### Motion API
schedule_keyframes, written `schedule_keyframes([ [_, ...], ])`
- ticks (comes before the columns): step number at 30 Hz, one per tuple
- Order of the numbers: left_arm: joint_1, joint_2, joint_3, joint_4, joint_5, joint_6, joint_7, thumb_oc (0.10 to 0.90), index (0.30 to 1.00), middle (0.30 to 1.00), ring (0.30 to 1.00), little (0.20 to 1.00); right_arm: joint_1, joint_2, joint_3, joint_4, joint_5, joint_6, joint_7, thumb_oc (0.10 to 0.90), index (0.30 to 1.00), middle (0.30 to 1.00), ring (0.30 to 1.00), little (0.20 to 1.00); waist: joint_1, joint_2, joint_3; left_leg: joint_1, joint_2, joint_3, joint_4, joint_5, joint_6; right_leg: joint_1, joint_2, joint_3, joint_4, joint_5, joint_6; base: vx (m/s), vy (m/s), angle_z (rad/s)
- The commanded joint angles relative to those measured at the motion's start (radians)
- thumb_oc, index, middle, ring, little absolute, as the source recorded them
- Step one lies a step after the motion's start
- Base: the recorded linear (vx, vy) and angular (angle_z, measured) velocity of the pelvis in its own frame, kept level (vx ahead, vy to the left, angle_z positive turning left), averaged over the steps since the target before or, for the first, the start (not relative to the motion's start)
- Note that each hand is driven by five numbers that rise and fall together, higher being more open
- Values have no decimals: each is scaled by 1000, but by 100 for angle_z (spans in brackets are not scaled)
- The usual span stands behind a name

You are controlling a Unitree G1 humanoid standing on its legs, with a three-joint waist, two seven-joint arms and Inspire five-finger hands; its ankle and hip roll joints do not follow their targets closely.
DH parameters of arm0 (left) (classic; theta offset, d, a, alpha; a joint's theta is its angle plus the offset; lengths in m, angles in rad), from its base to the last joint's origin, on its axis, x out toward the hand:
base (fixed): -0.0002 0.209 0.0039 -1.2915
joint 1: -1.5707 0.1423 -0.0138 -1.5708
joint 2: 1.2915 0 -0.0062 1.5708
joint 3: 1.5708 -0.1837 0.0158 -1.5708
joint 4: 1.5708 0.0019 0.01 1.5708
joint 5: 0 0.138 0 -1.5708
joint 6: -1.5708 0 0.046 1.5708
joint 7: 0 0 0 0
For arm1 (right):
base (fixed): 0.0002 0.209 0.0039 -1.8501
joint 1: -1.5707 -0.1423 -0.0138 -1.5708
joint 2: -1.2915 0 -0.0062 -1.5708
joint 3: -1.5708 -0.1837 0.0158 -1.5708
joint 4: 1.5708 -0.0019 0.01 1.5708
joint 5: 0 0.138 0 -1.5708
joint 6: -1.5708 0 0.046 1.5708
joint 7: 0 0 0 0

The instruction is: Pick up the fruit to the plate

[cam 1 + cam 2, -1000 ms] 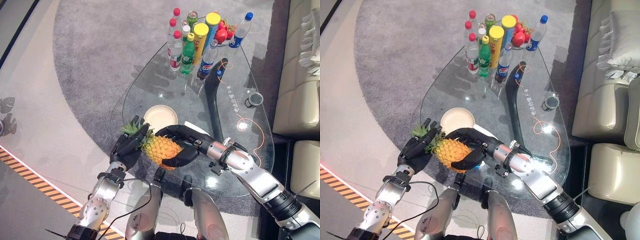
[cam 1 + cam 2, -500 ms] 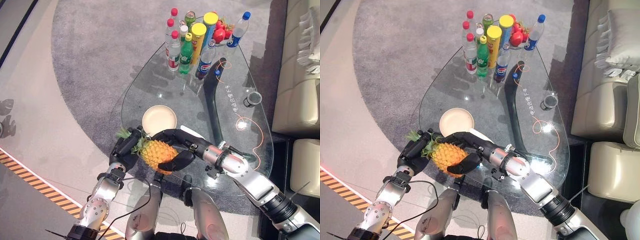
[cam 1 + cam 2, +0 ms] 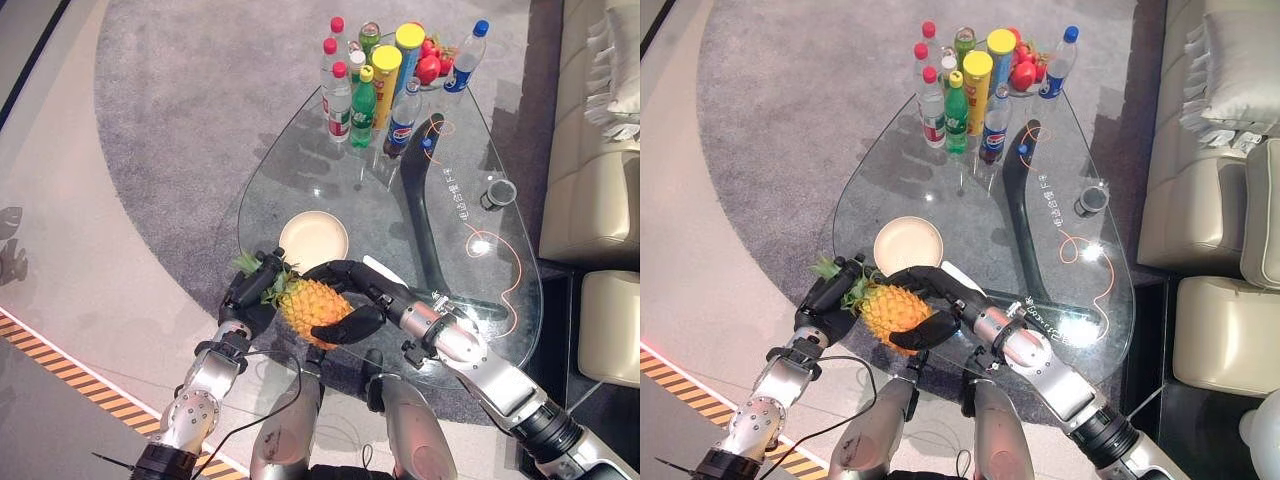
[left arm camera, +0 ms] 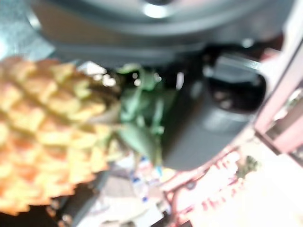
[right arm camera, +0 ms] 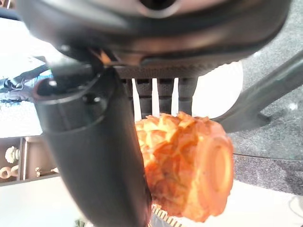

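A yellow pineapple point(image 3: 315, 306) with a green leafy crown is held above the near end of the glass table point(image 3: 330, 190). My right hand point(image 3: 345, 325) is shut on its body, fingers over the top and thumb underneath; the right wrist view shows the fruit point(image 5: 187, 170) clamped against the fingers. My left hand point(image 3: 252, 290) is shut on the crown, whose leaves point(image 4: 142, 118) lie against the palm in the left wrist view. A round cream plate point(image 3: 314, 240) lies on the glass just beyond the pineapple, with nothing on it.
Several bottles and two yellow-lidded cans point(image 3: 370, 80) stand at the table's far end, with red fruit point(image 3: 430, 68) behind them. A small dark cup point(image 3: 500, 192) sits near the right edge. A cream sofa point(image 3: 590, 170) runs along the right.
My left hand has closed on the crown; my right hand keeps the same grip on the pineapple. The whole picture has shifted as the camera moved; the pineapple stays just short of the plate.
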Motion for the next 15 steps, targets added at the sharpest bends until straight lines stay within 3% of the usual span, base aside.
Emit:
schedule_keyframes([
  [1,27,-90,-102,-128,-38,19,-76,100,300,300,300,200,-72,149,0,-157,81,-156,-52,800,900,900,900,900,-17,-27,-97,-10,-69,55,84,-58,88,96,25,71,-178,105,23,0,0,0],
  [15,21,-95,-90,-119,-19,16,-85,100,300,300,300,200,-75,151,-15,-144,54,-134,-85,800,900,900,900,900,-15,-29,-97,-3,-66,58,74,-55,87,102,24,66,-185,107,23,0,0,0],
])
